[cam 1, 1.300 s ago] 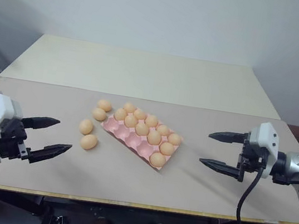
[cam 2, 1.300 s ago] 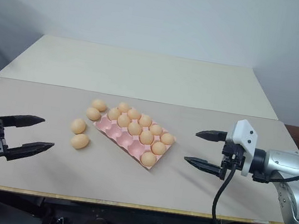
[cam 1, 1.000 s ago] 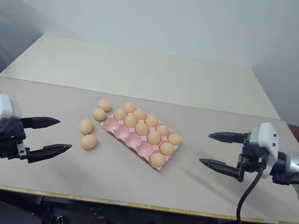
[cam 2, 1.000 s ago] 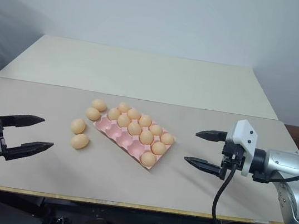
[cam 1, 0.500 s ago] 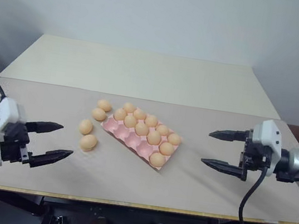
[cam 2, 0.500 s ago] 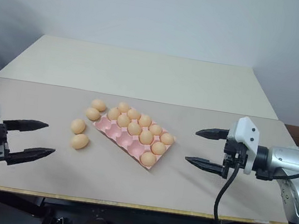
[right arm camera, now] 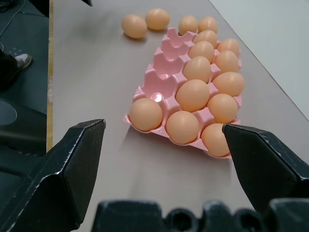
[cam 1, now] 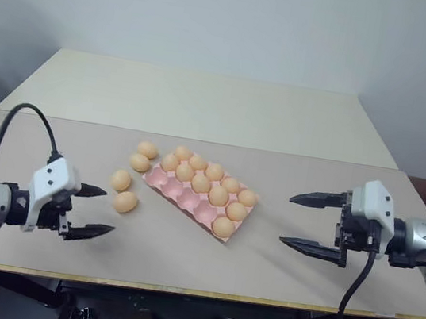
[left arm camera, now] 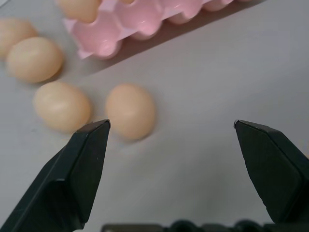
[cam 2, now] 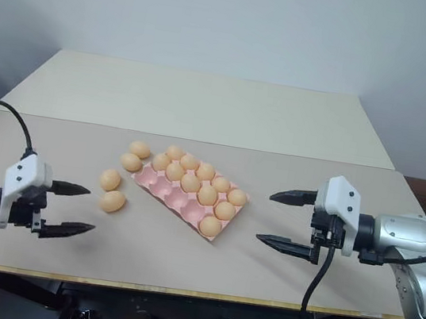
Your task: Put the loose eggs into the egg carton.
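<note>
Your left gripper (cam 1: 91, 210) hangs wide open and empty, low over the table (cam 1: 181, 267), pointing toward the egg carton (cam 1: 199, 198). Four loose eggs (cam 1: 125, 202) lie just off the carton's left end: two touching or nearly touching its far corner, two a little nearer you. The carton holds eleven eggs; the four cups left of the lone egg in its near row look empty.

Take the egg nearest you (left arm camera: 130, 111) first, as it sits closest to your left fingers. Its neighbour (left arm camera: 62, 106) lies just beside it, so bring one finger into the gap between them, or approach from the open side away from the carton, and close gently, since eggs roll. Your right gripper (cam 1: 317, 222) waits wide open and empty, well apart from the carton's right end; leave it there.
</note>
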Tool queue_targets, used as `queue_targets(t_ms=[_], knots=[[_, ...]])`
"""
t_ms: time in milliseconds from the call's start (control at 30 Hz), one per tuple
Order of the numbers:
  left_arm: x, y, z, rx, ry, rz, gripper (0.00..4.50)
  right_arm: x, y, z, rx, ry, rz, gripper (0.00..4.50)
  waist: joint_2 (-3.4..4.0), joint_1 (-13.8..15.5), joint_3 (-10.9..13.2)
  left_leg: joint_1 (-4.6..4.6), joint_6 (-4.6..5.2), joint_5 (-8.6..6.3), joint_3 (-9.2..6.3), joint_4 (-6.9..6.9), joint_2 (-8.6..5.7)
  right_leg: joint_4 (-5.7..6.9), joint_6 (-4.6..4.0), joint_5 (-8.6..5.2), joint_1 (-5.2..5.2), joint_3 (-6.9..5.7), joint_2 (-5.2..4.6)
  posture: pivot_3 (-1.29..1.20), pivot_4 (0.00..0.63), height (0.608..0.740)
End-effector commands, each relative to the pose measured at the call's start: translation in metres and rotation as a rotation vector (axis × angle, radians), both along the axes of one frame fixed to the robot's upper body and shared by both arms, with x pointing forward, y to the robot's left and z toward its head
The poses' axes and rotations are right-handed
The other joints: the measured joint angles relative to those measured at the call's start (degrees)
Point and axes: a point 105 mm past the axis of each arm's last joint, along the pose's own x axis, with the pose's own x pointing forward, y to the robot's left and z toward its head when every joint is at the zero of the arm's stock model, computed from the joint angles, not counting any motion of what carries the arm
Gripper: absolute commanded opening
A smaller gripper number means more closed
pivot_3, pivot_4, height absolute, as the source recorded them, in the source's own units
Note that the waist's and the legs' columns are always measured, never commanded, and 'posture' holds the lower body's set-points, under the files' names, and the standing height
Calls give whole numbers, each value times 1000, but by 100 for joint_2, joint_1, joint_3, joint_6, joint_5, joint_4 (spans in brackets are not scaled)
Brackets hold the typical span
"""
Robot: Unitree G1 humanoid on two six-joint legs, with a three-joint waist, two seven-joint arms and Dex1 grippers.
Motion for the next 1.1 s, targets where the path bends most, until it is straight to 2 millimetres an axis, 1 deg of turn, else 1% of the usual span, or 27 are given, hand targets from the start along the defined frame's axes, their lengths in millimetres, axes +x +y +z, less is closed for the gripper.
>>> queue_targets(t_ms=[33,133,233,367,433,567,633,767,900,1033,1067,1100], knots=[[6,9,2,41,-25,-9,4478,-4,3,8,15,-43,6,4500,0,6,0,-2,0,0,0,0,0,-1,0,0,-2,0,0,0,150,740],[10,10,-3,8,-15,-5,4478,-6,4,6,17,-43,3,4500,0,8,0,-2,0,0,2,0,-2,-1,0,1,-1,0,-4,0,150,740],[13,9,-13,19,-10,-1,4478,-6,5,6,21,-45,-1,4500,0,9,0,-2,0,0,3,0,-1,-1,0,2,-1,0,-4,0,150,740],[25,-3,-17,-52,-35,-4,4478,-6,5,7,22,-50,-2,4500,-1,16,0,-3,0,0,3,0,-1,1,0,3,-1,0,-2,0,150,740],[35,-9,-21,-55,-57,-2,4478,-5,5,8,21,-53,-2,4500,-2,28,-1,-3,1,1,2,1,-1,1,-1,5,1,0,-2,0,150,740],[51,-23,-24,-91,-93,-1,4478,-5,5,9,19,-58,1,4500,-4,23,-3,-3,1,1,2,2,-4,0,22,21,4,2,-2,0,150,740],[55,-29,-29,-73,-92,-12,4478,-5,5,10,18,-61,1,4500,-5,17,-3,-5,1,1,2,2,-5,-1,32,27,4,3,-1,0,150,740],[60,-32,-40,-36,-69,-8,4478,-6,4,11,17,-65,-7,4500,-6,-11,-4,-4,1,1,1,2,-1,0,33,29,3,7,7,0,150,740],[65,-31,-43,-17,-67,15,3629,-7,3,11,19,-66,-22,4500,-7,8,-4,-2,2,1,-1,2,2,3,30,31,3,6,11,0,150,740],[63,-33,-38,-36,-76,-4,2255,-6,2,12,21,-69,-35,4500,-7,8,-4,-2,2,1,-1,3,1,2,29,31,3,7,9,0,150,740],[63,-33,-36,-37,-88,-4,1983,-6,1,12,22,-69,-37,4500,-7,8,-4,-3,2,1,-1,3,1,1,29,31,3,7,9,0,150,740],[63,-33,-33,-42,-101,-8,1851,-6,1,12,22,-69,-38,4500,-7,8,-4,-3,2,1,-1,3,1,0,29,31,3,7,9,0,150,740]])
